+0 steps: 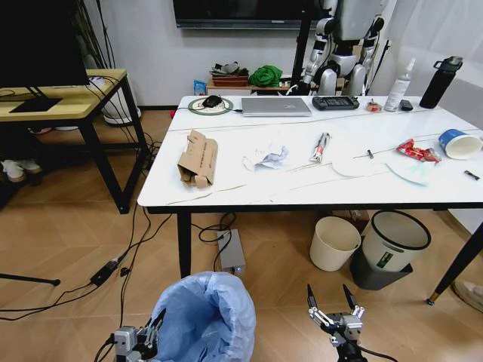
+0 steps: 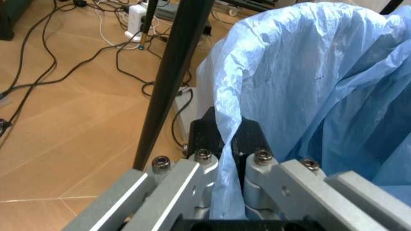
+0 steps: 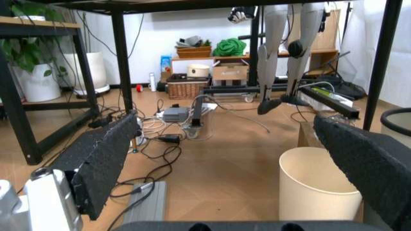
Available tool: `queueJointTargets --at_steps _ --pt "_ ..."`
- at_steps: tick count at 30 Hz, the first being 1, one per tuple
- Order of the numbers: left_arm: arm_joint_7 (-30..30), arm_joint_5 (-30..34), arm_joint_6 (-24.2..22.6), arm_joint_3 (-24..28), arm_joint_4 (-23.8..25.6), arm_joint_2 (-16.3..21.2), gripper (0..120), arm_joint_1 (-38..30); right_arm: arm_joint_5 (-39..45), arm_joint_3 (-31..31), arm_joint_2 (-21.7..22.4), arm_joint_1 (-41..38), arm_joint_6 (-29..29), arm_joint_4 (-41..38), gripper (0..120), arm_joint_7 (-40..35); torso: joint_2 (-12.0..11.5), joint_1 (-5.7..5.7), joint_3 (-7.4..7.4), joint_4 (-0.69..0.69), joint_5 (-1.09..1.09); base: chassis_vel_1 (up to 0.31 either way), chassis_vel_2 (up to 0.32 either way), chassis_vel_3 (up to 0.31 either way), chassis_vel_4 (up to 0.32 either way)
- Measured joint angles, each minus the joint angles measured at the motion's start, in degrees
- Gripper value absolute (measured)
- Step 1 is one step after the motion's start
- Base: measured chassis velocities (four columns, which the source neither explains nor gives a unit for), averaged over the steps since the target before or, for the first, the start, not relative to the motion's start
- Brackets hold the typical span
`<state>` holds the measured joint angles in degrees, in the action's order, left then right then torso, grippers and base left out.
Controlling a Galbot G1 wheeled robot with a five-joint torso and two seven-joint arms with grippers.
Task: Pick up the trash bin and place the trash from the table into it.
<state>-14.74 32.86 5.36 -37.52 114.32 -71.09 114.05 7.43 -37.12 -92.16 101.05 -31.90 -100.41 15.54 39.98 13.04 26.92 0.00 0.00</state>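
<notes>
Nearest, low on the left: left gripper (image 2: 224, 163) clamped on the rim of the trash bin (image 1: 205, 317), a fold of the light-blue liner pinched between the fingers (image 2: 196, 137). Bin down near the floor, in front of the table (image 1: 226, 190) and short of its near edge. To the right, level with it: right gripper (image 1: 332, 308) empty, jaws spread wide, pointing level into the space under the table. Beyond, under the table: a cream bin (image 1: 333, 243) and a black bin (image 1: 392, 245), side by side on the floor. Farther, on the marble top: the trash, well apart from the bin — flattened cardboard carton (image 1: 198, 158) near the left end, crumpled white paper (image 1: 266, 157) just right of it, a crumpled red wrapper (image 1: 416, 151) and a paper cup (image 1: 457, 142) toward the right end. Judged step: bin grasped, nothing yet loaded. Next move likely to call for bringing the bin's mouth up to table height, with the free gripper reaching for the nearest litter.
</notes>
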Motion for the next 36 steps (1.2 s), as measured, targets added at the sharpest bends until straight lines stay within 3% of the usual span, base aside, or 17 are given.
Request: queueJointTargets --at_steps 36 --pt "-0.04 -0.28 -0.27 0.00 -0.02 -0.20 0 -0.44 0.33 0.14 0.02 -0.64 0.07 0.81 100 -0.05 9.24 3.85 5.38 0.00 0.00 0.000 0.000 0.000 0.000"
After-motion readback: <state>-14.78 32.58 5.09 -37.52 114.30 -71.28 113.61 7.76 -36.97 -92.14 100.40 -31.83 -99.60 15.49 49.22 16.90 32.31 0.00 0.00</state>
